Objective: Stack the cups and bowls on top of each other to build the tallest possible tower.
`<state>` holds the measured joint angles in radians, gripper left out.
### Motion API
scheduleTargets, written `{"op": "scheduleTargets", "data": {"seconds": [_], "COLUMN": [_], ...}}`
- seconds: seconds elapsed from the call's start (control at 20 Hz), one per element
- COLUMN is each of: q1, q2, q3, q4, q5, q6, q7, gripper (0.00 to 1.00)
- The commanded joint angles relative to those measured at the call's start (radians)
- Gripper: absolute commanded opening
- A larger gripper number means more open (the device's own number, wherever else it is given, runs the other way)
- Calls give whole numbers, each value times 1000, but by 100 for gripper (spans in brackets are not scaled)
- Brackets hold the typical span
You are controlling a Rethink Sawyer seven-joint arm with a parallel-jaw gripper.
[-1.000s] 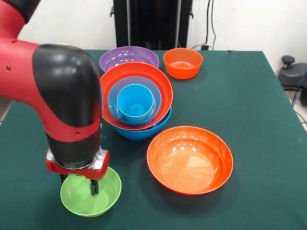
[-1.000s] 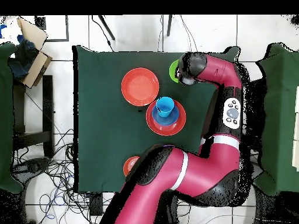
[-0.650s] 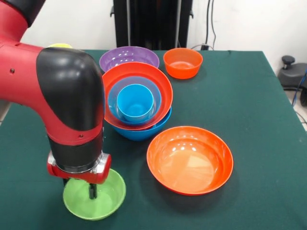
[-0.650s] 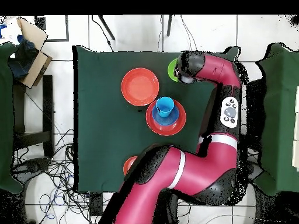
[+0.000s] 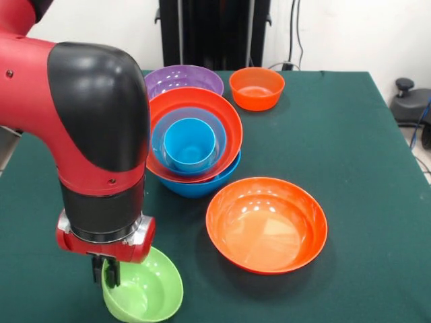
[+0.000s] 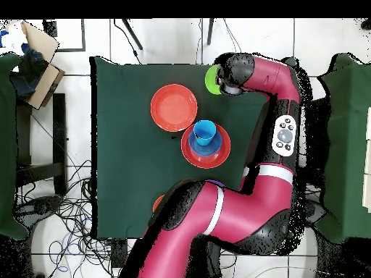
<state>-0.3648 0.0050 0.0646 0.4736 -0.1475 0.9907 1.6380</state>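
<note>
The red and black arm [image 5: 94, 134] comes down at the left of the front view, its black elbow bulking large and the wrist pointing straight down. The gripper [image 5: 106, 269] hangs below the red wrist ring, its dark fingers [image 5: 111, 270] closed on the rim of the lime green bowl [image 5: 149, 296]

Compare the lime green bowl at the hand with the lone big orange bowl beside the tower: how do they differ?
The lime green bowl is small; the orange bowl is much wider. The green bowl sits tilted, with the hand on its rim; the orange bowl rests level on the table, untouched. The green one lies at the table's edge, the orange one further in. Both are glossy, round, empty and outside the tower.
</note>
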Motion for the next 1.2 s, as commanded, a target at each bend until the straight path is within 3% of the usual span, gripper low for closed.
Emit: {"op": "scheduleTargets", "data": {"seconds": [0.05, 0.2, 0.35, 0.5, 0.8, 1.0, 1.2], "q1": [12, 13, 15, 19, 25, 28, 34], "q2": [35, 27, -37, -170, -366, -437, -462], "q3": [42, 37, 24, -2, -40, -52, -65], "q4": [-3, 4, 86, 242, 445, 480, 467], "q5": [-37, -30, -12, 9, 33, 45, 42], "q6": [30, 38, 40, 46, 101, 160, 220], "q7": [-65, -62, -55, -42, -39, -50, -49], "gripper": [0, 0, 0, 0, 0, 0, 0]}}
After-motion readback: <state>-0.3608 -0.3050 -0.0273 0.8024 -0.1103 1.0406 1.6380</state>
